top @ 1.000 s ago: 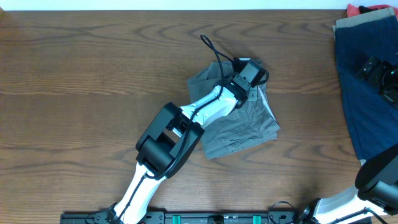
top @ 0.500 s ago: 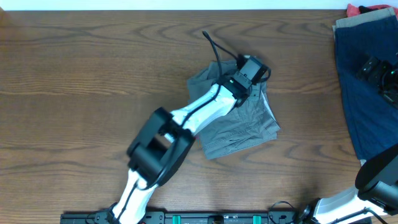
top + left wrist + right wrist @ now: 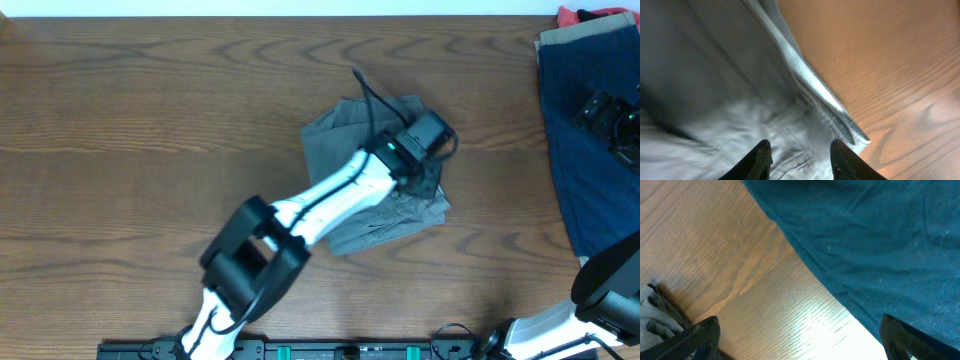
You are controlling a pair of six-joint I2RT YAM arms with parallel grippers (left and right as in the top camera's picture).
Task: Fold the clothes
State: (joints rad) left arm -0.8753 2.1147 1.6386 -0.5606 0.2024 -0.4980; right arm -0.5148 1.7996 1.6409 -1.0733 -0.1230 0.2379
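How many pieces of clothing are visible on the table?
4: grey-olive shorts, centre; navy shorts, right edge; tan garment and red garment, top right corner. Others may be hidden.

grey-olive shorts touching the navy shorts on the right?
Apart. The overhead view shows a wide stretch of bare wooden table between the grey-olive shorts and the navy shorts.

A dark brown desk (image 3: 130, 120) with wavy wood grain fills nearly the whole overhead view, with a thin pale strip (image 3: 250, 7) along its far edge (wall or floor, hard to tell). A black rail (image 3: 340, 351) lines the near edge. Light lays a bright sheen (image 3: 815, 325) on the wood.
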